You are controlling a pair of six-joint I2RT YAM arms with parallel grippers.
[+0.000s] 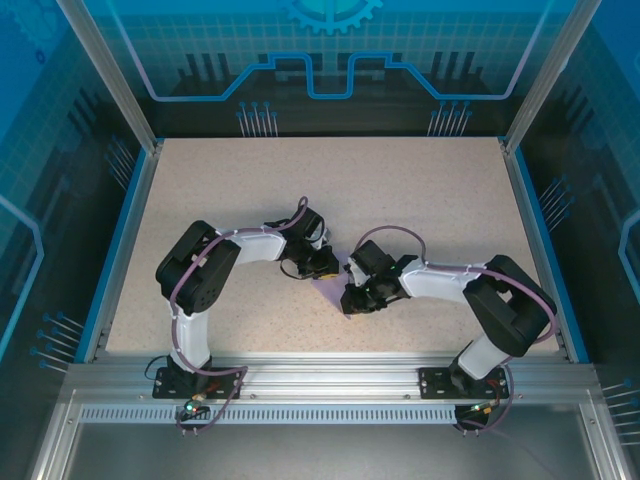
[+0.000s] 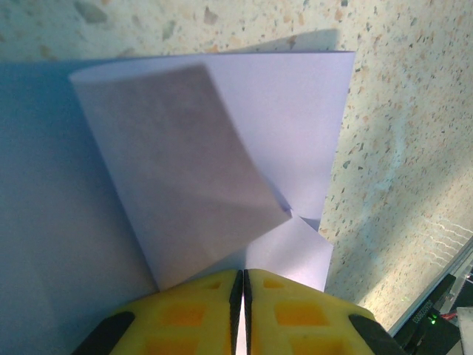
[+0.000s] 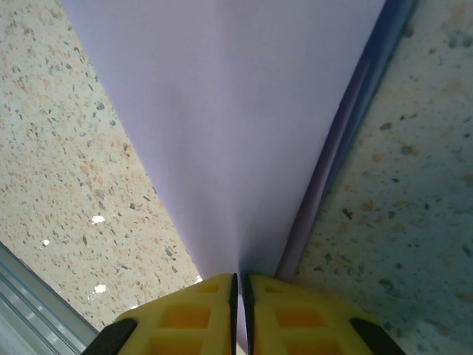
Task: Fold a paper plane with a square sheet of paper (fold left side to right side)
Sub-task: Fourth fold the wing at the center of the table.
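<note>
The lavender square sheet of paper (image 1: 329, 291) lies folded at the table's middle, between the two grippers. In the left wrist view the paper (image 2: 222, 148) shows diagonal flaps meeting near a small corner flap, and my left gripper (image 2: 244, 285) is shut on its near edge, a thin strip of paper between the yellow fingers. From above, the left gripper (image 1: 324, 267) sits at the paper's upper left. In the right wrist view the paper (image 3: 222, 133) narrows toward my right gripper (image 3: 240, 287), which is partly open around its tip. The right gripper (image 1: 353, 298) is at the paper's right.
The speckled beige table (image 1: 400, 190) stretches behind and to both sides of the arms. Blue-edged walls border it, and an aluminium rail (image 1: 330, 372) runs along the near edge. That rail also shows in the right wrist view's lower left corner (image 3: 26, 296).
</note>
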